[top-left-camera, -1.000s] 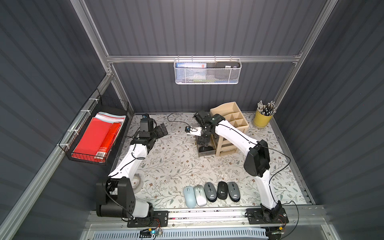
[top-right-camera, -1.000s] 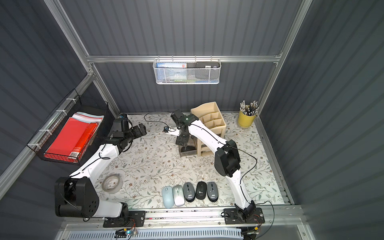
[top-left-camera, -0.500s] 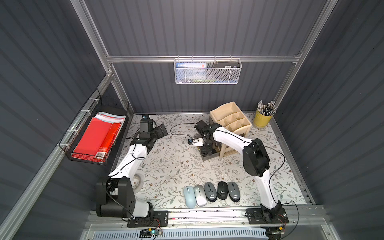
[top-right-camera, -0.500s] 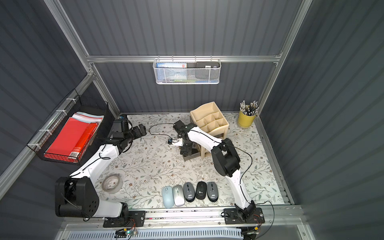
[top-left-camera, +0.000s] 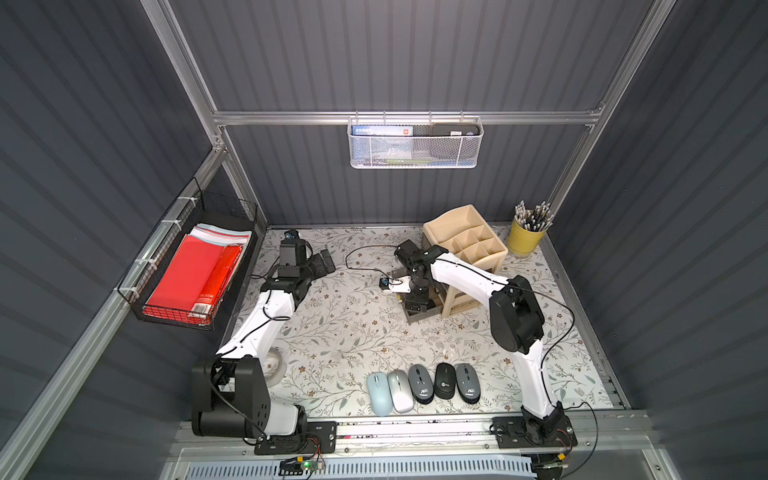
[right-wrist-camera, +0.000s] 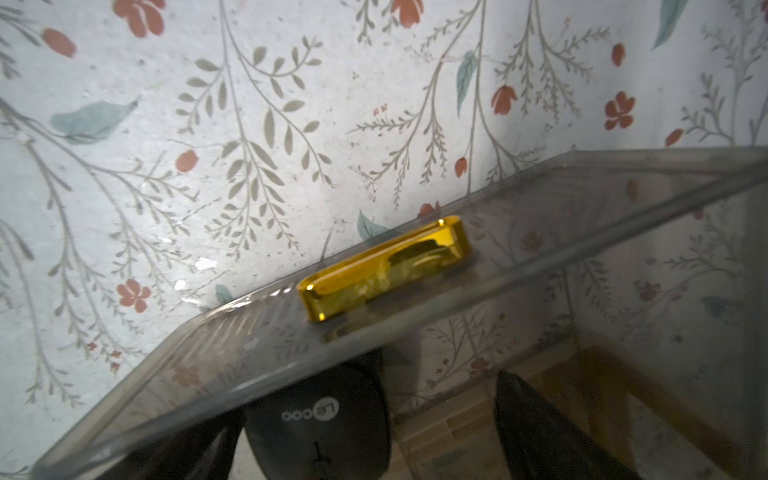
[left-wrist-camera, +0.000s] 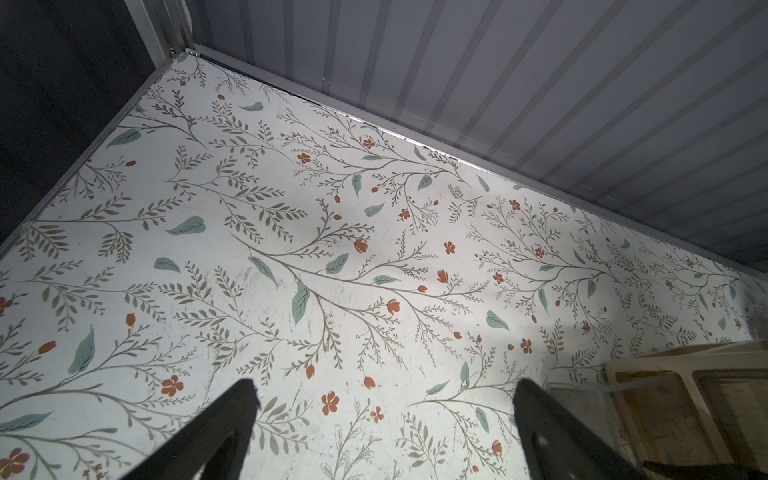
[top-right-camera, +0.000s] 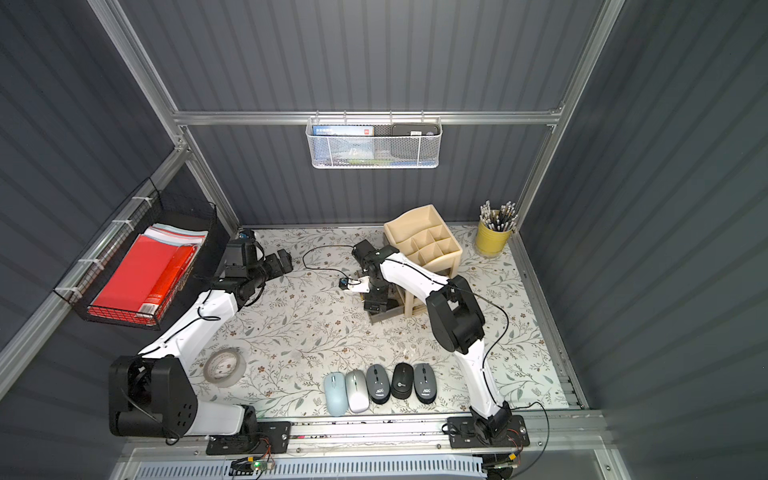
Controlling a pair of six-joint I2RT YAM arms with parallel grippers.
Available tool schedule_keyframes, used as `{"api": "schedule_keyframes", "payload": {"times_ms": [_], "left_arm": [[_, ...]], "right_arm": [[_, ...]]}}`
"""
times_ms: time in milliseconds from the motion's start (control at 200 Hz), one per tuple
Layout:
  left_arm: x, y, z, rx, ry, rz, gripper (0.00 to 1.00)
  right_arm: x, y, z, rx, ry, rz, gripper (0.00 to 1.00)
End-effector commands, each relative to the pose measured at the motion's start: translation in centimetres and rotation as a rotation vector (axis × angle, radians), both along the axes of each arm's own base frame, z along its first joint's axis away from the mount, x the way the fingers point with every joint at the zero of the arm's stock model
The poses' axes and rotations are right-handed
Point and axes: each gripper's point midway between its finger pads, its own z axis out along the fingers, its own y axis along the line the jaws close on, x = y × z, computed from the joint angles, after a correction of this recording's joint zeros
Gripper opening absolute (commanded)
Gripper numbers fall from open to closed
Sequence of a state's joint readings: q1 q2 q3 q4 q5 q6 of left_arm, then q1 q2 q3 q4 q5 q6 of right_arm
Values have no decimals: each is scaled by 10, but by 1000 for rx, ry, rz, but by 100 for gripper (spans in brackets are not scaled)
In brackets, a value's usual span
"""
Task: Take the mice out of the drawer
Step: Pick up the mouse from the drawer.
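right fingers (right-wrist-camera: pixel 540 436): spread wide, down inside the drawer (right-wrist-camera: pixel 582 224), one on each side of a black mouse (right-wrist-camera: pixel 320 424); can't tell if they touch it
drawer: smoky see-through with a gold handle (right-wrist-camera: pixel 384 268), sticking out of the beige organizer (top-left-camera: pixel 465 245)
row of five mice (top-left-camera: pixel 420 383): side by side along the counter (top-left-camera: pixel 332 332) front edge
left fingers (left-wrist-camera: pixel 548 440): wide open, nothing in them, over bare counter

Left arm (top-left-camera: pixel 266 316) and right arm (top-left-camera: pixel 465 275) are white with black joints.
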State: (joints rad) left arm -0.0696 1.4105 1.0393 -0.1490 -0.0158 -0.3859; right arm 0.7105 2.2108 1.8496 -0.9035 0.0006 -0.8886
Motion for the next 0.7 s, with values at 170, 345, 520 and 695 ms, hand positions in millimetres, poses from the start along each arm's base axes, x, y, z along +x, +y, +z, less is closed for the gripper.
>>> {"api": "schedule_keyframes", "payload": {"times_ms": [170,345,520,695], "left_arm": [[0,-6,8,20,-32,-56,99],[-1,-6,8,18,-34,-56,99],[-2,-5,9,17,-37,-52,99],[-1,-5,7,18,-30,-50,99]], "right_arm": [[-1,-18,-31,-72,79,-56,99],[-2,-24,-37,-94,87,-74,99],[5,-37,-58,-156,83,-118,94],[9,-31,-53,-134,85,-142,65]]}}
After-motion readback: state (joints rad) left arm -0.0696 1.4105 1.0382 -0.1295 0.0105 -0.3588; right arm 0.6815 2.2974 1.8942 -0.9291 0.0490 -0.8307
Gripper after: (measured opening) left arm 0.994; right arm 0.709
